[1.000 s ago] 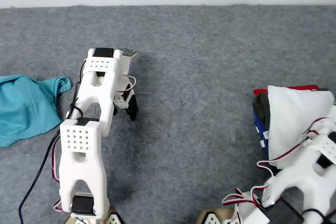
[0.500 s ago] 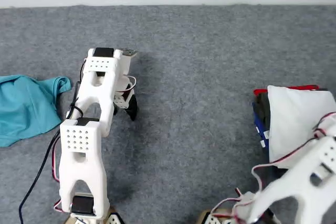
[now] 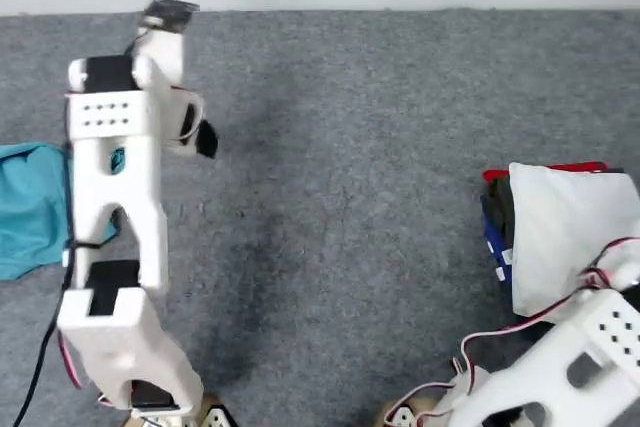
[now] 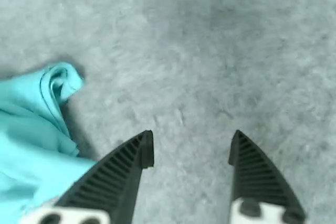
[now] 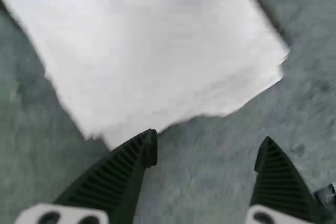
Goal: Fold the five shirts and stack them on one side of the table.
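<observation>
A crumpled teal shirt (image 3: 30, 209) lies at the table's left edge, partly hidden by my left arm. In the left wrist view its bunched corner (image 4: 37, 119) sits beside my left gripper (image 4: 191, 148), which is open over bare grey felt, touching nothing. At the right edge a folded white shirt (image 3: 568, 232) tops a stack whose red (image 3: 545, 169) and blue (image 3: 492, 235) layers peek out. My right gripper (image 5: 209, 149) is open just off the edge of the white shirt (image 5: 152, 45), holding nothing.
The table is covered in grey felt (image 3: 350, 197), bare across its middle. A pale wall runs along the far edge. The right arm's white links and cables (image 3: 560, 367) fill the near right corner.
My left arm has swung away and to the left, now over the teal shirt's edge. The right arm has drawn back toward the near right corner, off the white shirt.
</observation>
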You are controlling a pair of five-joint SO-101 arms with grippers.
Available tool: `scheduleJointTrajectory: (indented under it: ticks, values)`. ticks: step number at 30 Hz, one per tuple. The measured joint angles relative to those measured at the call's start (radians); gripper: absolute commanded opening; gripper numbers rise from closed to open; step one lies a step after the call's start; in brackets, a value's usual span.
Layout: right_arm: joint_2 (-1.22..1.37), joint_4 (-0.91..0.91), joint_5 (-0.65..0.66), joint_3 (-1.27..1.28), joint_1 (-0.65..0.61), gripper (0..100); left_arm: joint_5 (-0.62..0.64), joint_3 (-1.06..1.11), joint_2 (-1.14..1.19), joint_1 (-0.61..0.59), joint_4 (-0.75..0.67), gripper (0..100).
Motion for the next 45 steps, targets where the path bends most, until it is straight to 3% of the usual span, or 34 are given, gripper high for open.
scheduleJointTrajectory:
  ticks: [3,6,15,22,29,34,36,40,45]
  values:
    - [-0.008,0.094,0.124,0.075,-0.044,30.7,-0.009,0.078,-0.035,0.0,0.003,24]
    - [-0.008,0.12,0.158,0.17,-0.051,30.7,-0.009,0.08,-0.071,-0.054,0.005,24]
    - [-0.012,0.133,0.17,0.241,0.046,30.7,0.044,0.068,-0.06,-0.448,-0.153,24]
    - [-0.012,0.133,0.17,0.241,0.046,30.7,0.048,0.068,0.178,-0.623,-0.354,24]
    - [-0.012,0.133,0.175,0.241,0.046,30.7,0.048,0.068,0.408,-0.647,-0.549,22]
    - [-0.012,0.133,0.175,0.241,0.046,30.7,0.048,0.066,0.446,-0.641,-0.597,1]
    - [-0.012,0.133,0.175,0.241,0.046,30.7,0.048,0.049,0.448,-0.629,-0.594,2]
    - [-0.012,0.133,0.175,0.241,0.046,30.7,0.052,-0.018,0.451,-0.595,-0.485,1]
    - [-0.012,0.133,0.175,0.241,0.046,30.7,0.052,-0.166,0.433,-0.499,-0.238,1]
